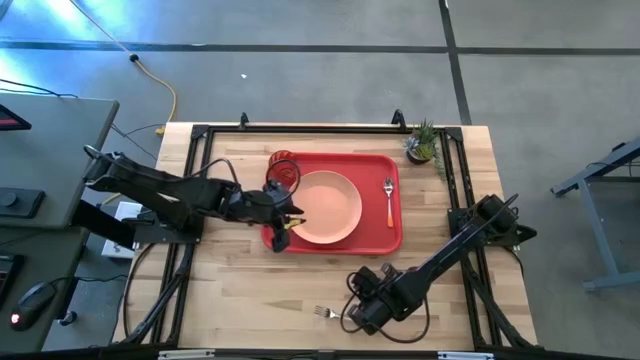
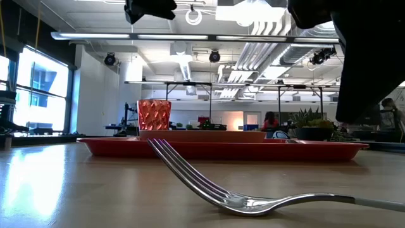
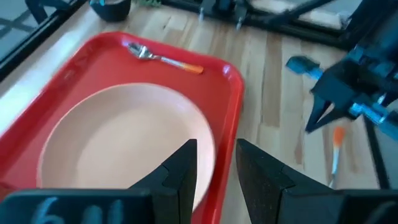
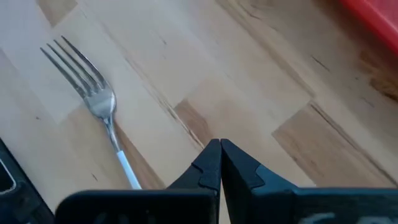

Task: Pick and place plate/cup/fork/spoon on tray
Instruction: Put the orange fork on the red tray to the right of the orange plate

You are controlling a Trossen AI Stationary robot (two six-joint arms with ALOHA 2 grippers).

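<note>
A wooden table (image 1: 250, 290) stands in the middle of the overhead view, with a dark robot arm reaching in from each side. Near its far middle lies the tray (image 1: 385, 240), bright red and rectangular with a low rim. The plate (image 1: 325, 207), round and peach-pink, sits inside the tray, slightly toward the left arm's side, covering roughly half its width. A small green potted plant (image 1: 423, 142) stands on the table just past the tray's far right corner.

The cup (image 1: 283, 171), a translucent red-orange tumbler, stands upright in the tray's far left corner, just beside the plate. The spoon (image 1: 389, 199) lies in the tray to the right of the plate, its silver bowl pointing to the far edge and its orange handle toward the near edge. The fork (image 1: 325, 312) lies on bare wood near the table's front edge, well apart from the tray, tines pointing left.

The left gripper (image 1: 284, 224) hovers over the tray's near left edge, beside the plate's rim, fingers (image 3: 180, 171) apart and holding nothing. The right gripper (image 1: 352, 310) sits low at the fork's handle end; its fingers (image 4: 208, 165) appear pressed together just beside the handle, though actual contact with the fork is hard to judge.
</note>
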